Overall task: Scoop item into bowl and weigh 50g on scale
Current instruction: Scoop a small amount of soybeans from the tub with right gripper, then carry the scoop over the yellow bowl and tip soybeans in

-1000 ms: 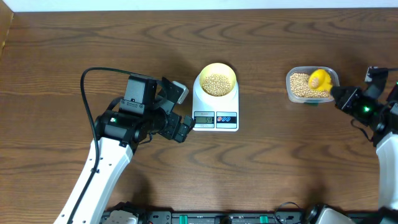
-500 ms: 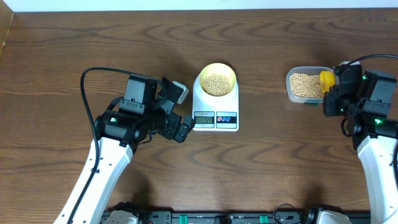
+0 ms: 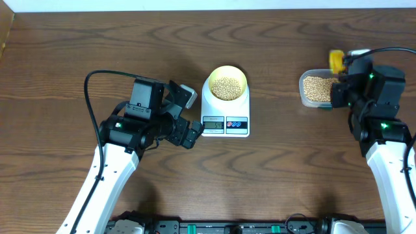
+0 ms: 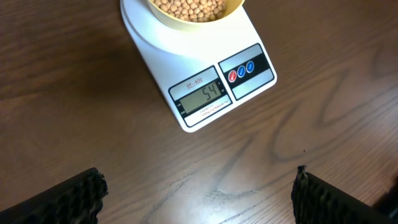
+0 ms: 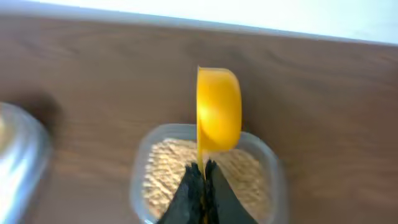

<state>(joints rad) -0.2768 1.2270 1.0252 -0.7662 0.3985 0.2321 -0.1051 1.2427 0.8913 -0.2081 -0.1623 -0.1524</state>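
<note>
My right claw point(image 5: 202, 173) is clamped on the handle of the yellow scoop point(image 5: 219, 109), above the bean tub point(image 5: 142, 186). My left claw point(image 4: 199, 196) gapes wide; just ahead sits the scale point(image 4: 186, 62) bearing the bowl point(image 4: 180, 23) of beans point(image 4: 193, 6).

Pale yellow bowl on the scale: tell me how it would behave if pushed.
The small round pale yellow bowl looks rigid and smooth, so it would probably slide, not flex. It rests on the white digital scale, so a sideways push could shift it off centre. The tan beans inside would likely roll out if it tipped.
</note>
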